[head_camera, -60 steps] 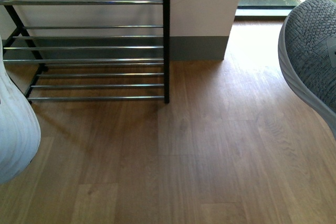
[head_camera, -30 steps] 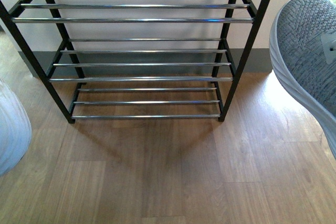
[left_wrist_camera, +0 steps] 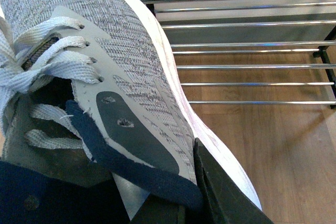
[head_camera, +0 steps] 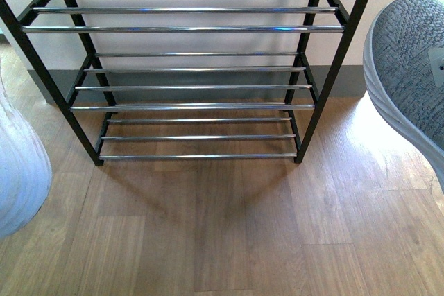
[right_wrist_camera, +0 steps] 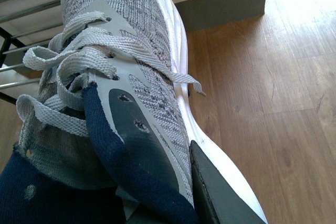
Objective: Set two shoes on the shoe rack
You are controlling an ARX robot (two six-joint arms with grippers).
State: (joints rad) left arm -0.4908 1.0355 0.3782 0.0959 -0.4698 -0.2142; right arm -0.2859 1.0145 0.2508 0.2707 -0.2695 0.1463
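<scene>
I've got the left tool (left_wrist_camera: 178, 203) clamped on the left shoe (left_wrist_camera: 131, 40) at its collar, right tool (right_wrist_camera: 173, 203) on the right shoe (right_wrist_camera: 131, 9), toes toward the rack (head_camera: 194, 29) so they'd slide in.

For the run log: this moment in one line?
left gripper: shut on left shoe | right gripper: shut on right shoe | rack: ahead, bare

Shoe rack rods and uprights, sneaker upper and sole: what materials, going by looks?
Rack rods: metal with a chrome-like finish, mirror glints along them. Uprights: matte black, probably painted metal. Sneaker upper: grey knit fabric, weave visible. Sole: smooth white, probably foam or rubber.
</scene>
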